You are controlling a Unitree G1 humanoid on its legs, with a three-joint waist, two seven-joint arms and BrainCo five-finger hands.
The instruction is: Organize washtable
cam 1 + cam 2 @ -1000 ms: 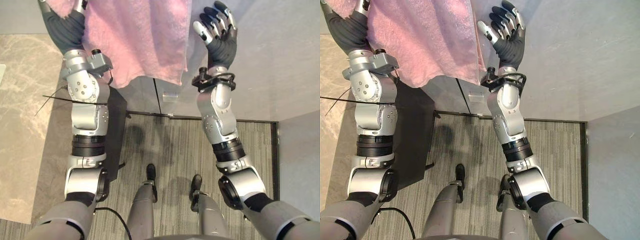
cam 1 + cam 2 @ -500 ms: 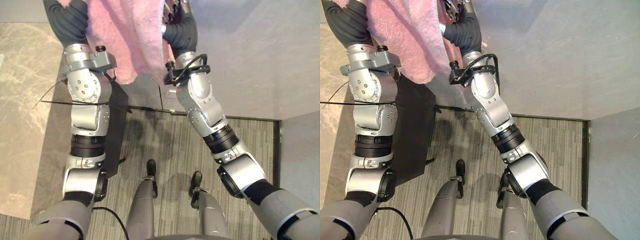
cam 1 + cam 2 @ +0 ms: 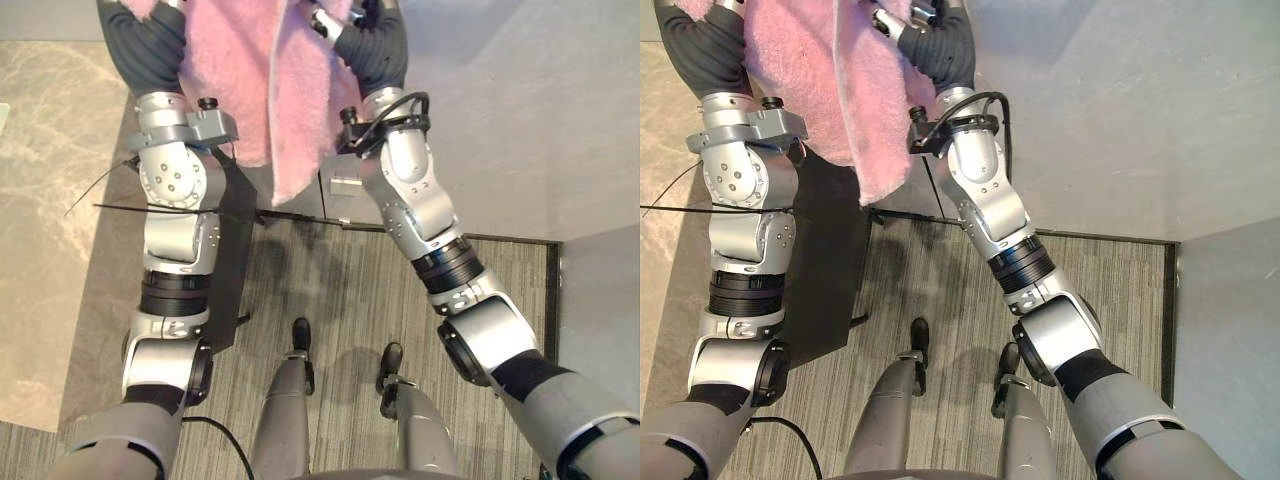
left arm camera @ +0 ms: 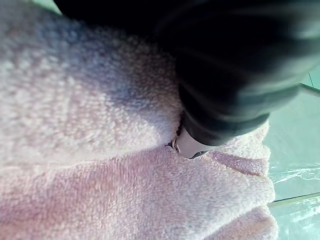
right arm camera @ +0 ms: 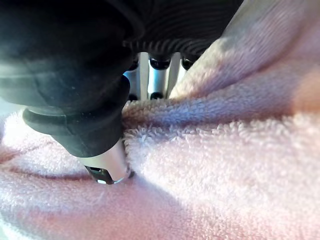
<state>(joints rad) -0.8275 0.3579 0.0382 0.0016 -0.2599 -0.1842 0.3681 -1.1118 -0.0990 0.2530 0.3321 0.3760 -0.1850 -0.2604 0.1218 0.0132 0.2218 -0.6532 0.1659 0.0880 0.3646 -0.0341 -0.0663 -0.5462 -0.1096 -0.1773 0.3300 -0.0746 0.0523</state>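
Left hand (image 3: 148, 45) is reaching up at the upper left of the head views, with the pink towel (image 3: 262, 90) hanging from it. In its own wrist view the dark cover is pressing into the pile, and I cannot tell whether it is clenched on the cloth. The marbled bench (image 3: 40, 200) is lying off to its left, well below the towel.

The towel is hanging between the two raised hands, off the bench and in the air, its long axis running straight down towards the floor. It is touching both hands, so neither is nearer.

Right hand (image 3: 372, 45) is grasping the towel's right edge: in its wrist view the thumb (image 5: 107, 165) is pinching a fold against the fingers (image 5: 150, 75) behind it.

A second ago this hand was spread wide and standing well apart from the cloth, which was hanging broad and flat from the left hand. Now the right hand is closing in towards the left one, and the towel is bunching into a narrower, doubled strip. Judging from this, a lengthwise fold is getting under way.
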